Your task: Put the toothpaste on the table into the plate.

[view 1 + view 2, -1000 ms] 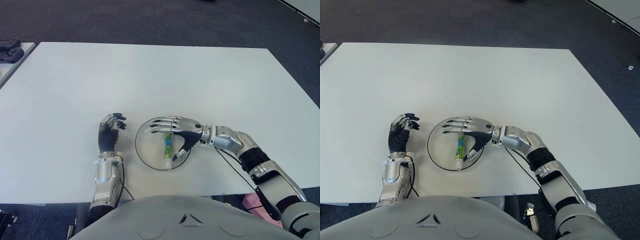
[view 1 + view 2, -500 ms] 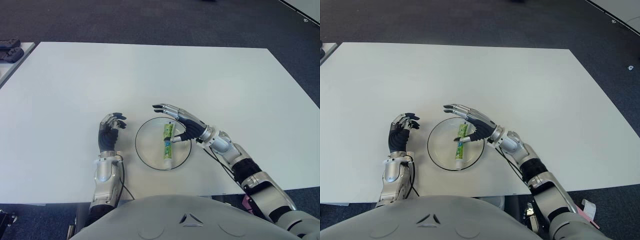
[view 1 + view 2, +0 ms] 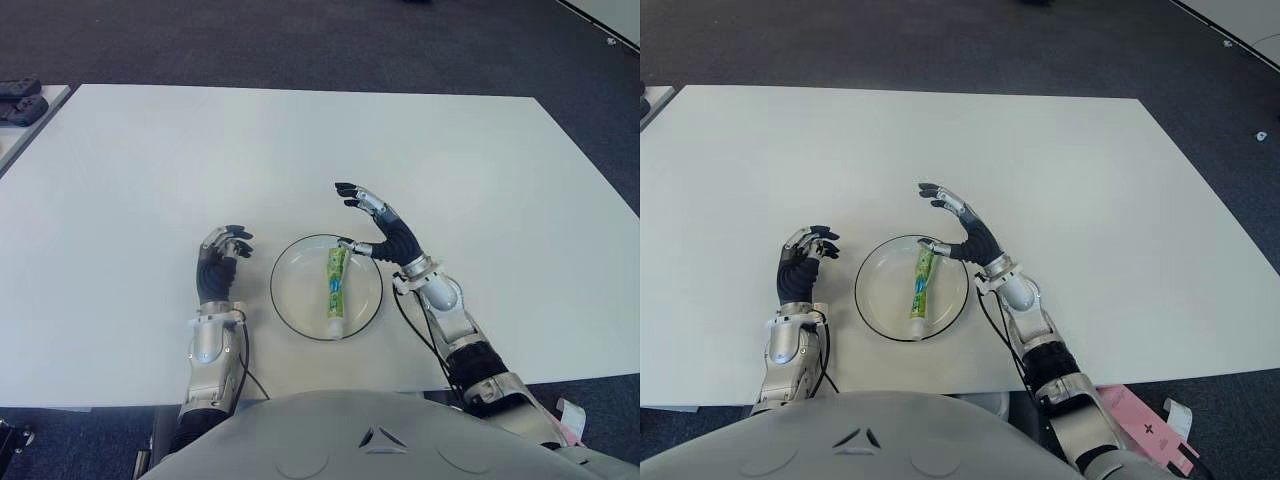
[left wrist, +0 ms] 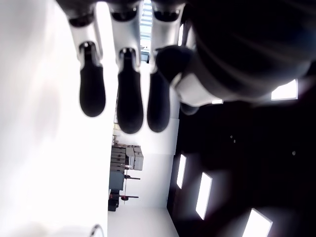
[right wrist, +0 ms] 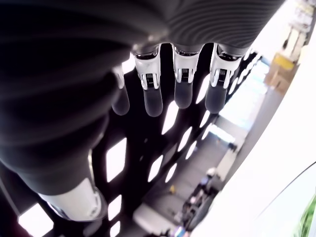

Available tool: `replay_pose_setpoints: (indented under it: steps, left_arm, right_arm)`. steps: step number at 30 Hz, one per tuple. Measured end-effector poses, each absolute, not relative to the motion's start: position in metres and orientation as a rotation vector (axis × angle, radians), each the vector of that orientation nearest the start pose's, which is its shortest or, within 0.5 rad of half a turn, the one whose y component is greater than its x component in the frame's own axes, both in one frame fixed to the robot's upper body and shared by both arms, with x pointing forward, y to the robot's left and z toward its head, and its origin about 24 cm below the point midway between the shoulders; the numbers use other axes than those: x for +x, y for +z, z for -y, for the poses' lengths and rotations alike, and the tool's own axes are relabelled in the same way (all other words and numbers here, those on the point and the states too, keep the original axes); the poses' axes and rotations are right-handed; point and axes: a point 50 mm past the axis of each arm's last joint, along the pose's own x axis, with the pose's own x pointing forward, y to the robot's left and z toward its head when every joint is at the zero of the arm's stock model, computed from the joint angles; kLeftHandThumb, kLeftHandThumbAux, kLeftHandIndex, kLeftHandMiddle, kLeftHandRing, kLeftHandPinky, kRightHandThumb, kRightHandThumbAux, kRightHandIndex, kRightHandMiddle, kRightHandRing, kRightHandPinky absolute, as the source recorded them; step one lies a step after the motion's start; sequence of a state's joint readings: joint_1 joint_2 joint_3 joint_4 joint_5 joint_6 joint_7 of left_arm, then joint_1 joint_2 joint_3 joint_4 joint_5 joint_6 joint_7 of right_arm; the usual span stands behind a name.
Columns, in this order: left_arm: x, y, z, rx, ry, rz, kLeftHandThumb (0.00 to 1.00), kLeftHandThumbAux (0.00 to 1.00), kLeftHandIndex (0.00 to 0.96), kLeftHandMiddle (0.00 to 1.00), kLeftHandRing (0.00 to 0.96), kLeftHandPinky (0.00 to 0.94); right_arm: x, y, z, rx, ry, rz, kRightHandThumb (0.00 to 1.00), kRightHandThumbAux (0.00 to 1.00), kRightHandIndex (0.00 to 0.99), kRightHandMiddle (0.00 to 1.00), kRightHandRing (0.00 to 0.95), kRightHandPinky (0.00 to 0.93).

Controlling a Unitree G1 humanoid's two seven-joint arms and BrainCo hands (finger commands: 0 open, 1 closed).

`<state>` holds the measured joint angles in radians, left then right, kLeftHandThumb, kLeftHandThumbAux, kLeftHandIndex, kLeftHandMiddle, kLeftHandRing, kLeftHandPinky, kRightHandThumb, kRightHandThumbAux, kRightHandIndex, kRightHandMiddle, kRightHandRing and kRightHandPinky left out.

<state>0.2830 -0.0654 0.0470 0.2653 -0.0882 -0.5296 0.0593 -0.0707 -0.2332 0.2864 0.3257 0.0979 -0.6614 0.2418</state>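
A green and white toothpaste tube [image 3: 335, 288] lies inside the clear round plate [image 3: 293, 293] near the table's front edge, cap end toward me. My right hand [image 3: 378, 226] is raised just right of the plate, fingers spread and holding nothing; its thumb tip shows by the plate's far right rim. My left hand [image 3: 217, 265] shows left of the plate with relaxed fingers and nothing in it. In the right wrist view the fingers [image 5: 183, 88] extend straight and a sliver of the plate and tube [image 5: 307, 222] shows at the corner.
The white table [image 3: 300, 160] stretches wide beyond the plate. A second table's corner with dark objects [image 3: 20, 100] is at the far left. Dark carpet surrounds the table.
My right hand has let go of the toothpaste, lifted off the plate and drawn back to the right with fingers closing a little. The tube stays in the plate. The left hand has not moved.
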Motion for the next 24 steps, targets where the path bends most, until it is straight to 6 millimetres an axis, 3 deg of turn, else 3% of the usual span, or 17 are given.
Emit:
replay_pose_setpoints:
  steps: [8,17,24]
  left_arm:
    - [0.173,-0.027,-0.172,-0.109,0.241,-0.004,0.83,0.679,0.405,0.488,0.589,0.573]
    - [0.174,-0.026,-0.174,-0.1,0.229,-0.002,0.831,0.679,0.407,0.487,0.589,0.572]
    - [0.176,-0.026,-0.174,-0.1,0.228,0.001,0.832,0.678,0.413,0.483,0.588,0.576]
  right_arm:
    - [0.243,0.022,0.13,0.092,0.349,0.17,0.399,0.788,0.337,0.335,0.325,0.396]
    - [0.244,0.02,0.129,0.297,0.172,0.091,0.299,0.845,0.386,0.43,0.434,0.467]
    - [0.239,0.017,0.128,0.271,0.054,0.072,0.271,0.852,0.404,0.454,0.464,0.481]
